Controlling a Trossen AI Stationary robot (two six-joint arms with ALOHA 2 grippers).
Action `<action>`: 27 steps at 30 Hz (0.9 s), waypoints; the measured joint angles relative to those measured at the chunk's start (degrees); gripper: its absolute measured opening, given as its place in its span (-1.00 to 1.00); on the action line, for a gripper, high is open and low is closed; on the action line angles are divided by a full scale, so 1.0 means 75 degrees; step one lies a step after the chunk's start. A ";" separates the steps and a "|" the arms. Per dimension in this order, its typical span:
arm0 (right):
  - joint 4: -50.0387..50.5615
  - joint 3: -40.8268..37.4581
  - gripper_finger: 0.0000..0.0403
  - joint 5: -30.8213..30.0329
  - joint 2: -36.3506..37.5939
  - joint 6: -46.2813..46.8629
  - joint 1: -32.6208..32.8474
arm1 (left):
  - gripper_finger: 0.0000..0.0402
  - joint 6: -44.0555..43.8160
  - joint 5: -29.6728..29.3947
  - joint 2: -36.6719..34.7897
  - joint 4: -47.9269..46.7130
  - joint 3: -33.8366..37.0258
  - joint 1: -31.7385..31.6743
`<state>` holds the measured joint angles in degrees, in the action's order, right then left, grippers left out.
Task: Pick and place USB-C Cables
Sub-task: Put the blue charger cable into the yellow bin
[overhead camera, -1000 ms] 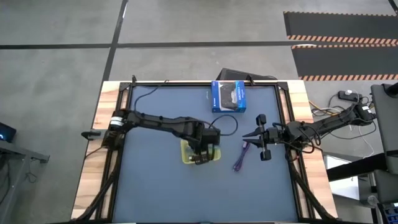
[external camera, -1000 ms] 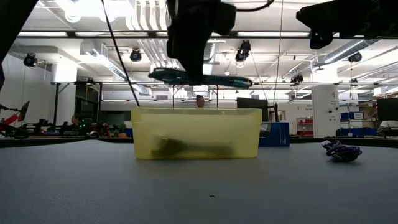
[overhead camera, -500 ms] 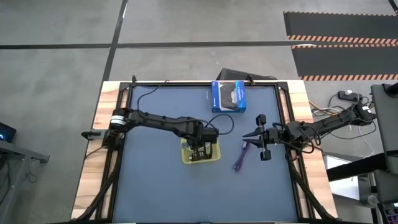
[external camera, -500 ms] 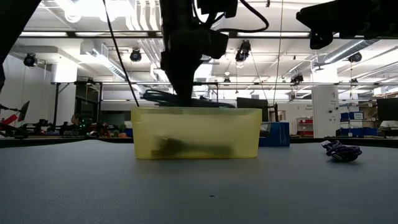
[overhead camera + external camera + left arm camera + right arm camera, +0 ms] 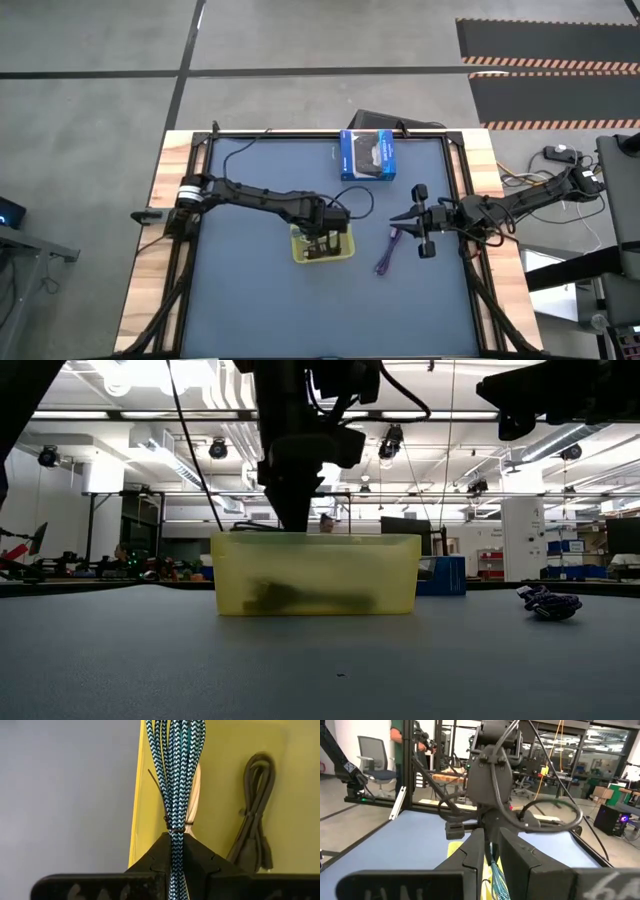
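My left gripper [image 5: 325,238] points steeply down into the yellow bin [image 5: 322,243], shut on the teal braided cable [image 5: 175,775]. A black cable [image 5: 255,815] lies on the bin's floor, and a pale cable [image 5: 194,795] shows behind the teal one. The purple cable [image 5: 386,255] lies loose on the mat to the right of the bin; the low view shows the purple cable [image 5: 548,602] at its right. My right gripper [image 5: 398,218] hovers level just right of the purple cable, pointing at the bin. Only a narrow slit parts its fingers, with nothing in it. My left gripper pinches the teal cable bundle between its two fingers, right at the black tie [image 5: 175,829] that binds the strands. The fingers come from above, slanting down. The bundle runs on ahead of the fingertips over the bin's floor near one wall; whether it touches the floor I cannot tell.
A blue-and-black retail box [image 5: 367,154] lies at the mat's far edge, behind the bin. The dark mat sits within a black frame [image 5: 455,160] on a wooden table. The left arm's own black wire [image 5: 240,150] loops over the mat's far left.
My left gripper has gone down with the teal cable. The cable hung level above the bin's rim a second ago and has now sunk to the rim and into the bin. The grip has stayed shut.
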<state>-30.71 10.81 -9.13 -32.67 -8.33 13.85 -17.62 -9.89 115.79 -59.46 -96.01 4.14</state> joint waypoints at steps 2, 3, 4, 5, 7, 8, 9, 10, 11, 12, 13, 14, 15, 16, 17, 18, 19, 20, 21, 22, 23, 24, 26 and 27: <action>0.0016 0.0000 -0.76 -0.0003 -0.0003 -0.0028 -0.0001 | -0.92 0.0002 -0.0008 0.0000 0.0257 0.0009 0.0000; 0.0016 0.0000 -0.76 -0.0003 -0.0003 -0.0030 -0.0001 | -0.92 0.0002 -0.0014 0.0000 0.0350 0.0017 0.0000; 0.0013 0.0000 -0.76 -0.0003 -0.0003 -0.0030 -0.0001 | -0.92 0.0005 -0.0029 0.0000 0.0398 0.0020 -0.0003; 0.0016 0.0000 -0.76 -0.0003 0.0000 -0.0030 0.0000 | -0.92 0.0007 -0.0044 0.0000 0.0440 0.0020 -0.0003; 0.0016 0.0000 -0.76 -0.0003 -0.0001 -0.0030 0.0000 | -0.92 0.0030 -0.0060 0.0000 0.0533 0.0033 -0.0003; 0.0016 0.0000 -0.76 -0.0003 0.0000 -0.0030 -0.0001 | -0.92 0.0034 -0.0068 0.0000 0.0530 0.0073 -0.0003; 0.0016 0.0000 -0.76 -0.0003 0.0000 -0.0030 0.0002 | -0.92 0.0034 -0.0069 0.0000 0.0522 0.0125 -0.0003; 0.0021 0.0000 -0.76 -0.0003 0.0000 -0.0027 -0.0001 | -0.92 0.0031 -0.0069 0.0000 0.0537 0.0182 -0.0003; 0.0025 0.0000 -0.76 -0.0003 0.0000 -0.0027 0.0001 | -0.92 0.0023 -0.0069 0.0000 0.0555 0.0251 -0.0003; 0.0025 0.0000 -0.76 -0.0004 0.0000 -0.0029 0.0000 | -0.92 0.0023 -0.0069 0.0000 0.0590 0.0320 -0.0003; 0.0025 0.0000 -0.76 -0.0003 0.0000 -0.0030 0.0000 | -0.92 0.0020 -0.0069 0.0000 0.0635 0.0383 -0.0003; 0.0025 0.0000 -0.76 -0.0003 0.0000 -0.0030 -0.0001 | -0.92 0.0020 -0.0069 0.0000 0.0688 0.0446 0.0000; 0.0025 0.0000 -0.76 -0.0003 0.0000 -0.0030 0.0000 | -0.92 0.0020 -0.0067 0.0000 0.0706 0.0503 0.0005; 0.0025 0.0000 -0.76 -0.0003 0.0000 -0.0028 0.0000 | -0.92 0.0015 -0.0067 0.0000 0.0706 0.0554 0.0004; 0.0025 0.0000 -0.76 -0.0006 0.0000 -0.0030 -0.0001 | -0.92 0.0007 -0.0069 0.0000 0.0704 0.0595 0.0003; 0.0025 0.0000 -0.76 -0.0003 0.0000 -0.0030 0.0002 | -0.92 0.0006 -0.0069 0.0000 0.0703 0.0622 0.0003; 0.0025 0.0000 -0.76 -0.0003 0.0000 -0.0030 -0.0001 | -0.92 0.0007 -0.0083 0.0000 0.0709 0.0638 0.0003; 0.0027 0.0000 -0.76 -0.0003 0.0000 -0.0030 0.0000 | -0.92 0.0008 -0.0136 0.0000 0.0717 0.0644 0.0003; 0.0025 0.0000 -0.76 -0.0003 0.0000 -0.0030 0.0002 | -0.91 0.0005 -0.0170 0.0000 0.0731 0.0644 0.0003; 0.0026 0.0000 -0.76 -0.0004 0.0000 -0.0030 0.0000 | -0.91 0.0008 -0.0179 0.0000 0.0758 0.0644 0.0003; 0.0027 0.0000 -0.76 -0.0003 0.0000 -0.0030 -0.0001 | -0.91 0.0024 -0.0185 0.0000 0.0815 0.0644 0.0003; 0.0026 0.0000 -0.76 -0.0003 0.0000 -0.0030 0.0002 | -0.91 0.0036 -0.0189 0.0000 0.0880 0.0647 0.0003; 0.0032 0.0000 -0.76 -0.0003 0.0000 -0.0030 0.0000 | -0.89 0.0061 -0.0193 0.0000 0.0945 0.0648 0.0003; 0.0037 0.0000 -0.76 -0.0004 0.0000 -0.0030 0.0000 | -0.88 0.0061 -0.0195 0.0000 0.0975 0.0659 -0.0001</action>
<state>-30.43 10.81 -9.16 -32.67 -8.56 13.85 -17.17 -11.36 115.79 -52.15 -91.06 4.13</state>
